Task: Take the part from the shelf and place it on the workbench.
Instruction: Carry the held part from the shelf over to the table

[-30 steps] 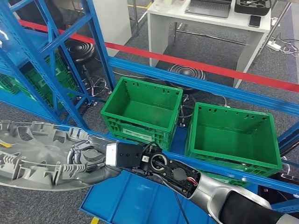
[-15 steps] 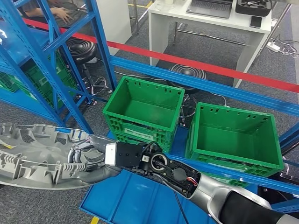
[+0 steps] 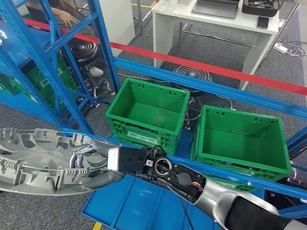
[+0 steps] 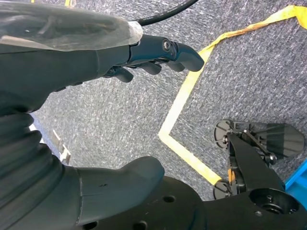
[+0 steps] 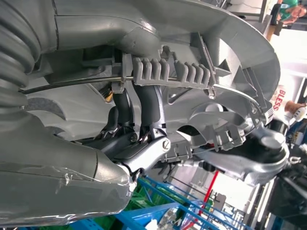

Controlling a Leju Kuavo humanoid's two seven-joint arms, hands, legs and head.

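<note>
Where the part [image 3: 40, 160] leaves the head view's left edge, we see a long grey ribbed plastic moulding, its long axis running leftward from the right hand [image 3: 92, 163], whose fingers [image 5: 150, 103] clamp its inner ribs. To the right stand two green crates [image 3: 148, 115] on the blue shelf [image 3: 217, 88]. Our left hand [image 4: 108, 110] hangs apart, holding nothing.

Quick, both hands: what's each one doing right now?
Left hand: open, holding nothing, hanging over the floor.
Right hand: gripping the grey part.
</note>
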